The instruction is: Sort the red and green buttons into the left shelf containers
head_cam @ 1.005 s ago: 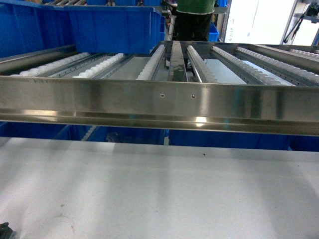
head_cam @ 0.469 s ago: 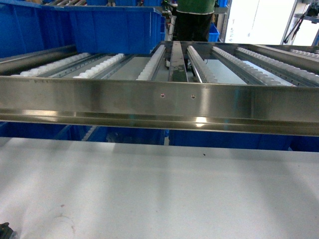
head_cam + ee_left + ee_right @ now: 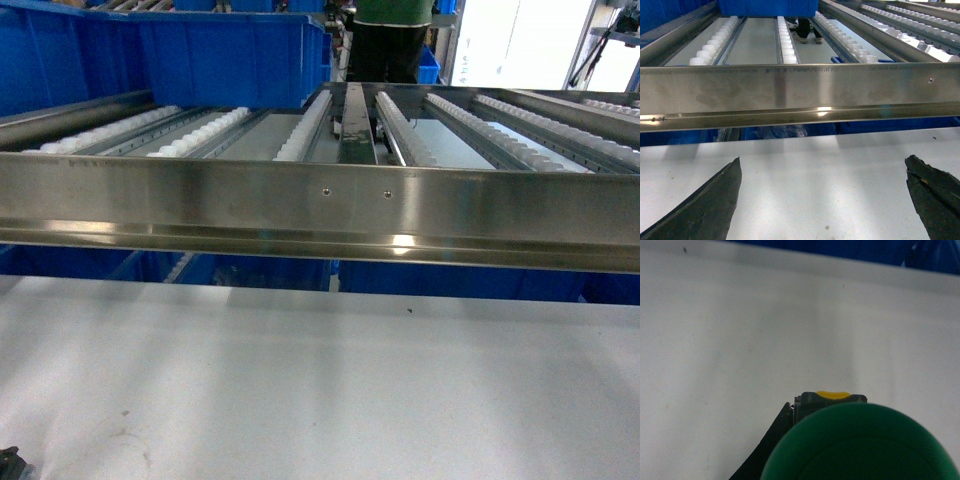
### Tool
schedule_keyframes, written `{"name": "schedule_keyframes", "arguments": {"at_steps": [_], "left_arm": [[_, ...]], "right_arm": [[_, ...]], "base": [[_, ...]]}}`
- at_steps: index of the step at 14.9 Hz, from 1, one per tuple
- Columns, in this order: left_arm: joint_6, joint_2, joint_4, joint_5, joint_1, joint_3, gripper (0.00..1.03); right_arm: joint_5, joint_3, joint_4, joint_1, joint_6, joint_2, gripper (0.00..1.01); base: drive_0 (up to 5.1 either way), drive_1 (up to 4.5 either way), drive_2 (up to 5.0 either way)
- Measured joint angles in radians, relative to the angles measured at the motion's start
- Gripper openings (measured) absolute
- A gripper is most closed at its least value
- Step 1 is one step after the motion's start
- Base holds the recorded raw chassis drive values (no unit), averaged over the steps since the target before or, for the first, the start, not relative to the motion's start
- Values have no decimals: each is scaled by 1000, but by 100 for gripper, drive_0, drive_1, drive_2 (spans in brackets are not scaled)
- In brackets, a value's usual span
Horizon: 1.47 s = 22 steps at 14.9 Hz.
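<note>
A green button [image 3: 860,445] fills the lower part of the right wrist view, its round cap close to the camera and its dark body with a yellow tab behind it. My right gripper [image 3: 832,410] is shut on it above the white table; one black finger [image 3: 772,440] shows at its left, the other is hidden. My left gripper [image 3: 822,200] hangs open over the bare white table, with nothing between its fingers. The blue containers [image 3: 230,55] stand at the back left of the roller shelf. No red button is in view.
A wide steel rail [image 3: 320,210] fronts the roller shelf [image 3: 210,130] and crosses the whole head view. More blue bins [image 3: 260,270] sit below it. A person in a green top [image 3: 392,35] stands behind the shelf. The white table [image 3: 320,380] lies in front.
</note>
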Motion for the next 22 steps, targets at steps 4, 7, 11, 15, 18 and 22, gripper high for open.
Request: {"name": "schedule_keyframes", "arguments": {"at_steps": [4,7,11,15,18,22], "left_arm": [[0,0,0,0,0,0,98],[0,0,0,0,0,0,98],[0,0,0,0,0,0,98],[0,-1,-9,-19,-10,0,98],[-5,23,-25,-98,-11,0,98],[-5,177,-4,-167,-27,-13,98]], "right_arm": [[-52,-64,-259,-31,21,-482,27],[-65,-92,-550,-37,28,-926,27],[-63,-138,-763,-14,51,-1252,27],[-62,-137,-764,-10,55,-1254,27],[-62,-137,-764,-10,55,-1254,27],[-62,-137,-764,-10,56,-1254,27]], "base": [[0,0,0],[0,0,0],[0,0,0],[0,0,0],[0,0,0],[0,0,0]]}}
